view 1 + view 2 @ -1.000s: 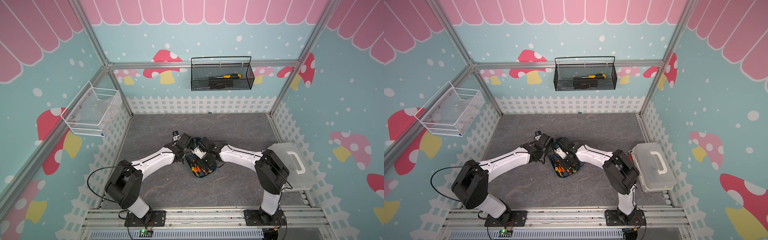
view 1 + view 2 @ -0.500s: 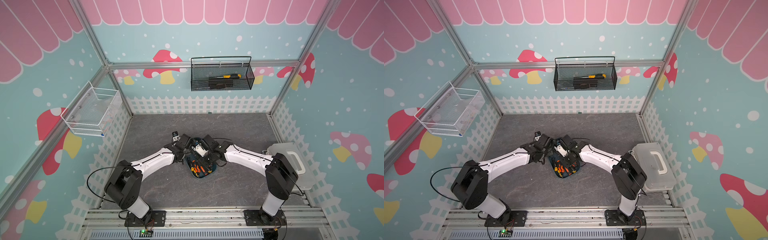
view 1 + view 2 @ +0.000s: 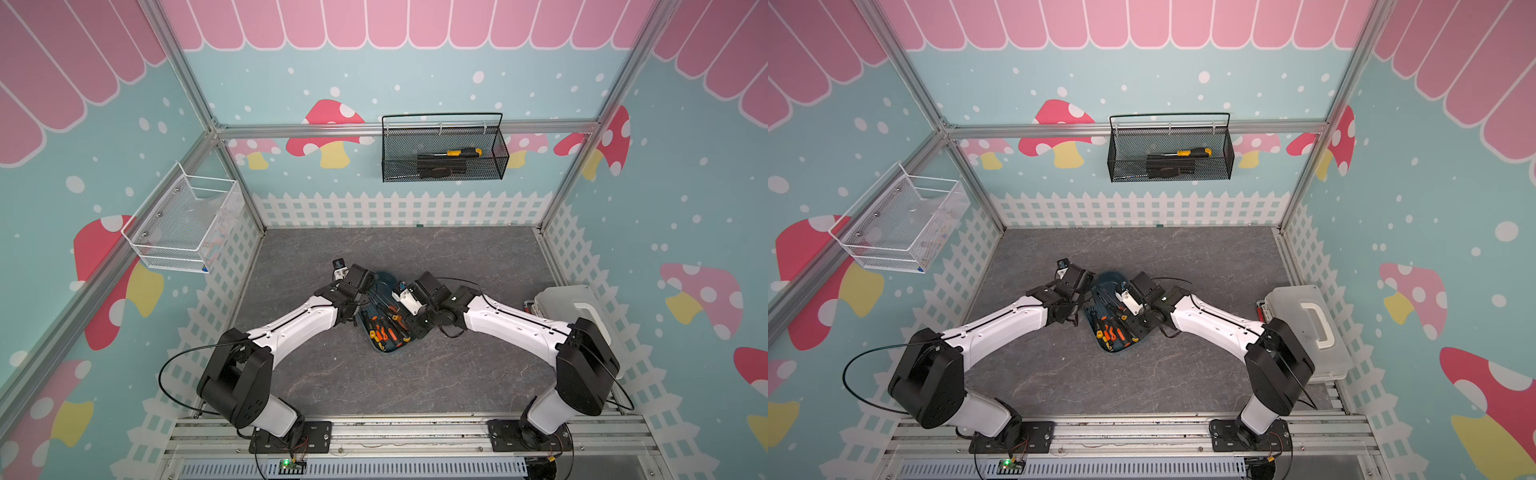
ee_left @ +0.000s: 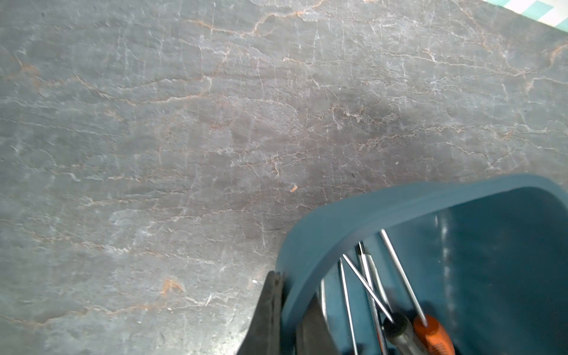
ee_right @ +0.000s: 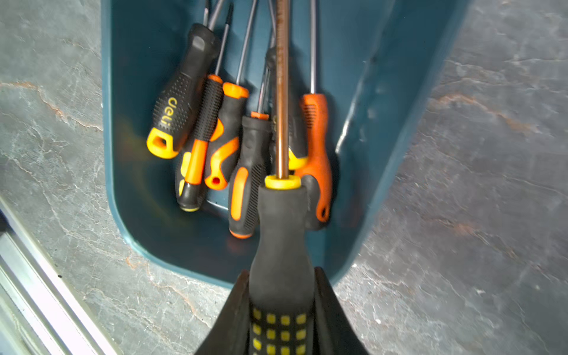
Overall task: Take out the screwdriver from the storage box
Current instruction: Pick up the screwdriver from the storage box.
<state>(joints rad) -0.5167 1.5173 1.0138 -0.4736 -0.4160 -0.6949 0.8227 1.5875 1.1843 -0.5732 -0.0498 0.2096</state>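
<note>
storage box [image 3: 383,277] crowded, surrounding tabletop [image 3: 395,249] open

Bright even light; the storage box [image 4: 399,206] rim blurs close-up.

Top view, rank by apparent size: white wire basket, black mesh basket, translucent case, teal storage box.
1. white wire basket
2. black mesh basket and translucent case: look alike, not ranked
3. storage box, partly hidden
</note>
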